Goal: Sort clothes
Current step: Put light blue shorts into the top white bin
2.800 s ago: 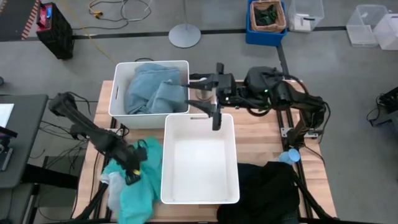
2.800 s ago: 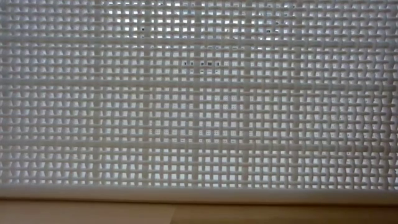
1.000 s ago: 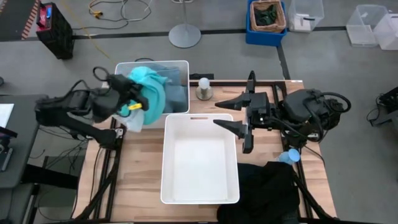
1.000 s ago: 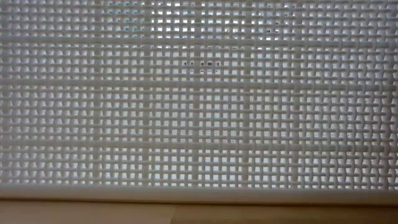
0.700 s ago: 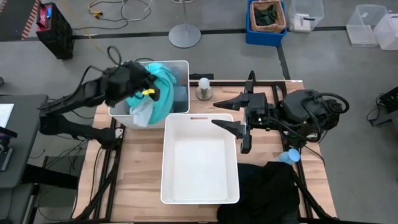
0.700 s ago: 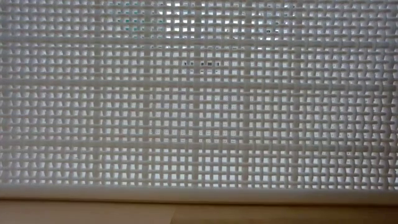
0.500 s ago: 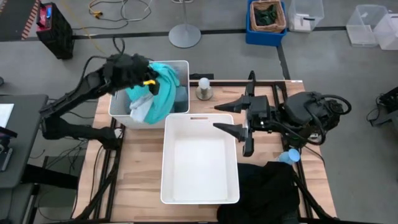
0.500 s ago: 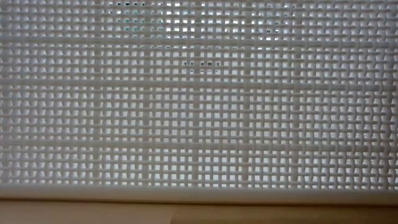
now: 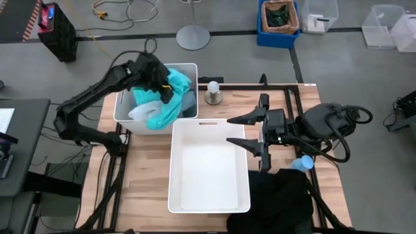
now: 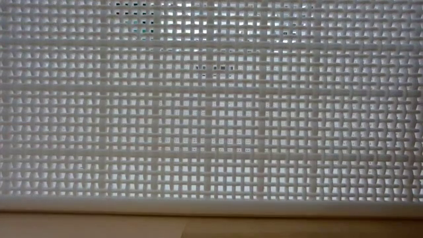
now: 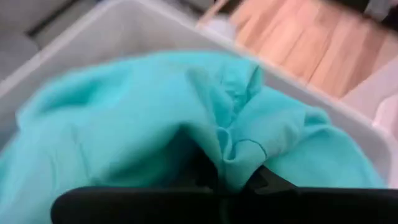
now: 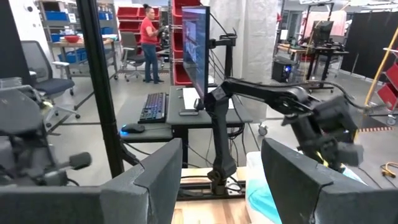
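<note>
My left gripper (image 9: 158,83) is shut on the bright teal garment (image 9: 170,97) over the far white bin (image 9: 121,97). The garment's pale grey-white part (image 9: 139,114) lies low in that bin. A bit of the dusty light-blue garment (image 9: 189,103) shows beneath it. In the left wrist view the teal cloth (image 11: 155,118) fills the lower part of the picture. My right gripper (image 9: 249,132) is open and empty beside the near white bin's (image 9: 208,166) far right corner; its fingers also show in the right wrist view (image 12: 217,180). The black clothes (image 9: 279,201) lie heaped at the table's near right. My left gripper pinches a bunched fold of the teal cloth (image 11: 231,163) between its two fingers, coming from above. Several layers gather at the fingers. The garment hangs slack below the gripper, and its lower part (image 9: 156,119) lies in the far bin.
A small white-topped object (image 9: 212,91) stands between the far bin and my right arm. A small light-blue bottle (image 9: 303,163) stands at the table's right edge. The near bin's mesh wall (image 10: 211,119) fills the low view. A person (image 12: 150,43) stands far off in the room.
My left gripper has carried the teal garment from beside the near bin's left wall toward the table's far edge and right, over the far bin. The garment's lower part has gone down into the bin. My right gripper has shifted a little toward the near edge, still open.
</note>
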{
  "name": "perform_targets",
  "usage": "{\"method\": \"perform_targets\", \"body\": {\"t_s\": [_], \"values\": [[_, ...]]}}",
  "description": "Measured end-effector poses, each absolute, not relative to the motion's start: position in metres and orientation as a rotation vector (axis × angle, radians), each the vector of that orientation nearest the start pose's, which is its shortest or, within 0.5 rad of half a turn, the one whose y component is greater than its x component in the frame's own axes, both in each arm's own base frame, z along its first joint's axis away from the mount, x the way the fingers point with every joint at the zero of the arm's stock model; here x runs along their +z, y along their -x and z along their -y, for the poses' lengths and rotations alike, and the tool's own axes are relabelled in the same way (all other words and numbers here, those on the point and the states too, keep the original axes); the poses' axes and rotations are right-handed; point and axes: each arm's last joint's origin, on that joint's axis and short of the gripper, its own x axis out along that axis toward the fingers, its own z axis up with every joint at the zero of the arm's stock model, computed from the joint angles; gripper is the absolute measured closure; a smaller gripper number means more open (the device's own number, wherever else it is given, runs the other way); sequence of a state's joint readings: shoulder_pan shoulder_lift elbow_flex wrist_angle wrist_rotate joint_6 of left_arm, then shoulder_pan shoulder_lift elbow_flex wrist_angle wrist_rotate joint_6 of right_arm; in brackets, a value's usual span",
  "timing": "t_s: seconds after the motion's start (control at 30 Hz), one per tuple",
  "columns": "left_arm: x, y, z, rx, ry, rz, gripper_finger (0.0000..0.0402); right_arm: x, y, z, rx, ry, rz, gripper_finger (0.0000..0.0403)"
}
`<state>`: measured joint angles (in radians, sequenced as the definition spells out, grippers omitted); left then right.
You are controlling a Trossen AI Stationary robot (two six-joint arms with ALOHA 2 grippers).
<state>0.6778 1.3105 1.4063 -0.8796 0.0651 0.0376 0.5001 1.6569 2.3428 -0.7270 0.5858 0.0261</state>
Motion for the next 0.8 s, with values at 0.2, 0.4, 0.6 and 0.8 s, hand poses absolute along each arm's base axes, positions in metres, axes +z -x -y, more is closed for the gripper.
{"method": "perform_targets", "body": {"t_s": [0.2,0.4,0.6,0.8], "values": [[0.345,-0.204,-0.183,0.725,0.318,-0.945,0.0392,0.564,-0.258,-0.125,-0.081,-0.008,-0.038,0.0168],[0.322,-0.209,-0.199,0.785,0.384,-1.07,0.0387,0.556,-0.257,-0.124,-0.086,-0.034,-0.105,0.0168],[0.338,-0.21,-0.198,0.816,0.377,-0.902,0.0315,0.55,-0.256,-0.124,-0.096,-0.074,-0.164,0.0168],[0.374,-0.193,-0.193,0.897,0.429,-0.607,0.0202,0.55,-0.256,-0.124,-0.096,-0.078,-0.164,0.0168]]}}
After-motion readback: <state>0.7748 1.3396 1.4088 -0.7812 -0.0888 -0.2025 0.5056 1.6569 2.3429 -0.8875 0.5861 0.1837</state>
